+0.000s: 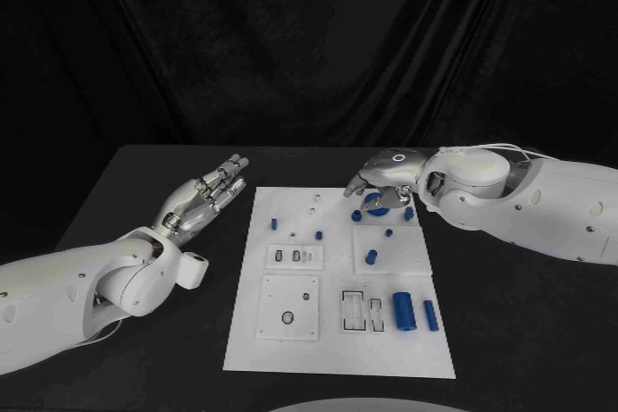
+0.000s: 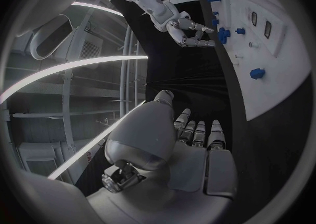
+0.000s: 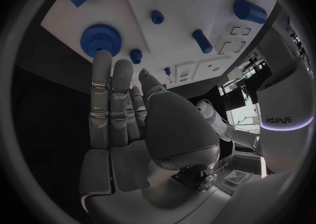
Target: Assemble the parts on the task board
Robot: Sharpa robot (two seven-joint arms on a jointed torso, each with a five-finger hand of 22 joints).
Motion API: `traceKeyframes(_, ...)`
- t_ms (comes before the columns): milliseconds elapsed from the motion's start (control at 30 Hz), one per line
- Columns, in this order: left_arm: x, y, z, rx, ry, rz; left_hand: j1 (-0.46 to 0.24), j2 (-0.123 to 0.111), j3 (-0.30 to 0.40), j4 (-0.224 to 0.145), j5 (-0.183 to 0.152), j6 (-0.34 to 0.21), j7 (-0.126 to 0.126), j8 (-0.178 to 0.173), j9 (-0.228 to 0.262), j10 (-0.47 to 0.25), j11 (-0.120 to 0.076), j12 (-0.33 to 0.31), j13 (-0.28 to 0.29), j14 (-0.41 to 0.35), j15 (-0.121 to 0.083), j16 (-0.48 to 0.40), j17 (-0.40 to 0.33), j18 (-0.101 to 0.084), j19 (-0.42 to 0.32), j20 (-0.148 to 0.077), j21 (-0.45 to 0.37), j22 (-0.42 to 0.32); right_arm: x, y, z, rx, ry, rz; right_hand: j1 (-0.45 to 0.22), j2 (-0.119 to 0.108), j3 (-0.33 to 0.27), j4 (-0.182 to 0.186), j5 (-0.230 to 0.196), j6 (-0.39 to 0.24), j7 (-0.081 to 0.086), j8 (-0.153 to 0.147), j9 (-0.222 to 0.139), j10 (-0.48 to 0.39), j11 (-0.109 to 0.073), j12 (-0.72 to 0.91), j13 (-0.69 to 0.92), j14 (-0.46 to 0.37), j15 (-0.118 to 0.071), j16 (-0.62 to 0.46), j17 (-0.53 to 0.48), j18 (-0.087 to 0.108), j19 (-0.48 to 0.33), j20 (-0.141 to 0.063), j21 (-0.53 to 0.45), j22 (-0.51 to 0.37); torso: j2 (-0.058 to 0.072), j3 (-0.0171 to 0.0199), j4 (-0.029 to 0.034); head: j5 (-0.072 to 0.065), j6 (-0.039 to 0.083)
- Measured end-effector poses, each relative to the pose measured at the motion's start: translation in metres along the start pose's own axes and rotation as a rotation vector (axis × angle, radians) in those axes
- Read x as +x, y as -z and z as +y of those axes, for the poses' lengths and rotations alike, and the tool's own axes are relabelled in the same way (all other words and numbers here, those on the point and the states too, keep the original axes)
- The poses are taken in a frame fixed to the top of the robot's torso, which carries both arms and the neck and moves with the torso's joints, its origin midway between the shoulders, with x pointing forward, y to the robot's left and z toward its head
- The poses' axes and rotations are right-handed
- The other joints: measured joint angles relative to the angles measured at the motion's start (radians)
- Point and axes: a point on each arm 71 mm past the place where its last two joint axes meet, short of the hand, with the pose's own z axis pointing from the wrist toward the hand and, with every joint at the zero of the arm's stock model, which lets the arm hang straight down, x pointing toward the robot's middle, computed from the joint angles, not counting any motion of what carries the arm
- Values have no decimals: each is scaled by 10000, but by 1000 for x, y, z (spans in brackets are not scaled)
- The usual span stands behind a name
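The white task board (image 1: 338, 340) lies lengthwise near-to-far in the middle of the black tabletop (image 1: 515, 340). At its far right a blue gear (image 3: 101, 38) lies flat, small blue pegs (image 3: 136, 56) just beside it. The right hand (image 1: 381, 181) hovers over the gear, fingers slightly apart, holding nothing. Two blue cylinders (image 1: 403, 309) lie near right, long axes near-to-far. The left hand (image 1: 206, 197) hovers left of the board, fingers extended, empty.

From my head camera the right hand (image 1: 381, 184) covers most of the blue gear (image 1: 376, 210); I cannot tell whether they touch.
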Motion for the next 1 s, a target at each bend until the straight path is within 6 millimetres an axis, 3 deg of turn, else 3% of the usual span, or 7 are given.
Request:
traceKeyframes(133, 1, 0, 0, 10, 9, 46, -1, 1, 14, 14, 0, 0, 0, 0, 0, 0, 0, 0, -3, 0, 0, 0, 0, -1, 0, 0, 0, 1, 5, -1, -1, 43, -28, 97, -51, -27, 1, 0, -38, 7, 7, 0, 0, 1, -1, 0, 0, 0, 0, 42, 21, 0, -35, 35, 0, 52, 97, -6, 40, -37, 101)
traceKeyframes(300, 1, 0, 0, 14, 20, 86, -1, 1, 55, 0, 0, 0, 0, 0, -1, 0, 0, 0, -7, 0, 0, 0, -4, -1, 36, 36, 0, 1, 11, -2, 0, 48, -74, 199, -102, -79, 0, 0, -79, 42, -28, 0, 9, 1, -1, 0, 1, 0, 0, 118, 80, -1, -35, 35, 50, 110, 166, -2, 49, -41, 105)
traceKeyframes(533, 2, 0, 0, 21, 55, 159, 82, 34, 111, -3, 0, 0, 0, -1, -2, 0, -1, 0, -8, -25, 23, 0, -8, -2, 0, 73, 0, 2, 17, -4, -2, 106, -112, 324, -287, -157, 31, 88, -262, 207, -43, 0, 9, -187, 65, -28, -16, -24, 24, 189, 139, 0, -165, 91, 213, 278, 175, -6, 35, 35, -23)
traceKeyframes(700, 3, -1, 0, 26, 87, 209, 97, 19, 137, -28, 14, 0, 0, -1, -3, 0, -1, 0, -7, -1, 72, 0, -8, -3, 37, 109, 0, 2, 23, -6, -4, 156, -141, 406, -287, -157, 112, 82, -154, 441, -28, 39, 10, -504, 109, -65, -29, -38, 38, 232, 139, -1, -251, 106, 321, 447, 147, -7, 13, 135, -133)
traceKeyframes(1000, 3, -1, 0, 28, 117, 269, 97, 19, 164, -55, 37, 0, 0, -1, -4, 0, -1, 0, -5, -1, 72, 0, -7, -4, 37, 109, 0, 2, 29, -8, -4, 120, -190, 456, -286, -157, 456, 40, 50, 1322, 167, 222, 129, -107, 40, 39, 7, -71, 71, 313, 202, 0, -467, 105, 502, 774, 121, -33, 17, 175, -287)
